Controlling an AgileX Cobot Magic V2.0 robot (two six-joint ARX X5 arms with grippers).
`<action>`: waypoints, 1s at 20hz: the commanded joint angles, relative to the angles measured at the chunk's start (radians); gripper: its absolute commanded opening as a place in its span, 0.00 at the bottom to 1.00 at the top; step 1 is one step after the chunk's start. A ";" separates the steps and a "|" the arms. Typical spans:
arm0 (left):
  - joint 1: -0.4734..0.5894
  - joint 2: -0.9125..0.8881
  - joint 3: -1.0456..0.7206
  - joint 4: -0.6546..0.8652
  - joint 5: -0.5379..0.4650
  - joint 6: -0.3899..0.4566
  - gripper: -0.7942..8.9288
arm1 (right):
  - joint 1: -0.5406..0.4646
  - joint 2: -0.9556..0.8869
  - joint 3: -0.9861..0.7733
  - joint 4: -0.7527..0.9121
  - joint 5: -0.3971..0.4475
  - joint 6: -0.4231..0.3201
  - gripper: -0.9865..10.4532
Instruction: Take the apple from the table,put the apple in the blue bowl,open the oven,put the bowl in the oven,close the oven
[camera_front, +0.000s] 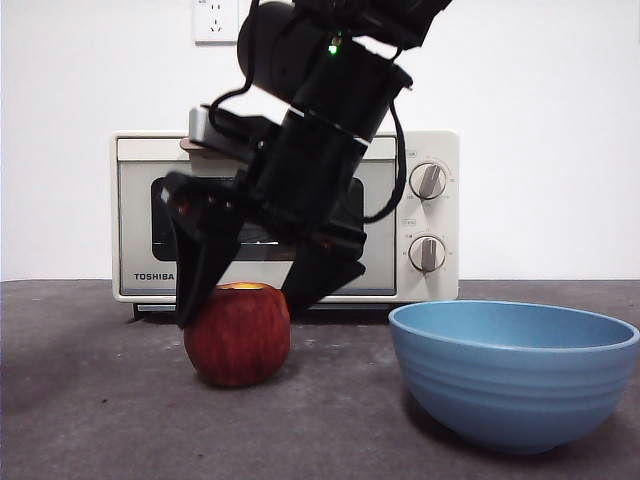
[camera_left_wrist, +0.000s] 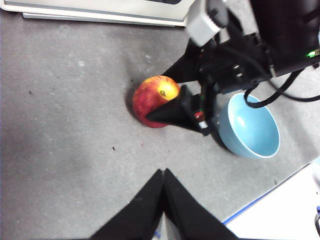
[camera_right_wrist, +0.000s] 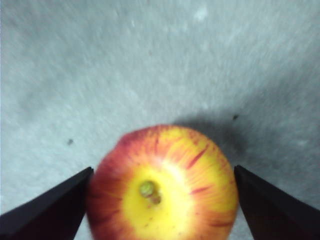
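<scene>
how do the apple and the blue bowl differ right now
The apple is dark red with a yellow top; the blue bowl is plain matte blue. The apple is clearly smaller and narrower than the bowl. The right tool straddles the apple, one jaw on each side, open; nothing is at the bowl, which sits empty. The left tool waits shut, away from both. Apple and bowl both rest on the table before the oven.

txt: "TOSHIBA" | on: oven (camera_front: 285, 215) door, lower-left corner | else: none legible
</scene>
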 joint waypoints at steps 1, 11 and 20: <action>-0.002 0.005 0.019 0.007 0.005 0.008 0.09 | 0.011 0.043 0.022 -0.003 0.002 -0.011 0.48; -0.002 0.005 0.019 0.006 0.005 0.009 0.09 | 0.019 0.011 0.025 -0.030 0.016 0.006 0.38; -0.002 0.005 0.019 0.035 0.005 0.009 0.09 | 0.017 -0.302 0.033 -0.259 0.041 0.013 0.38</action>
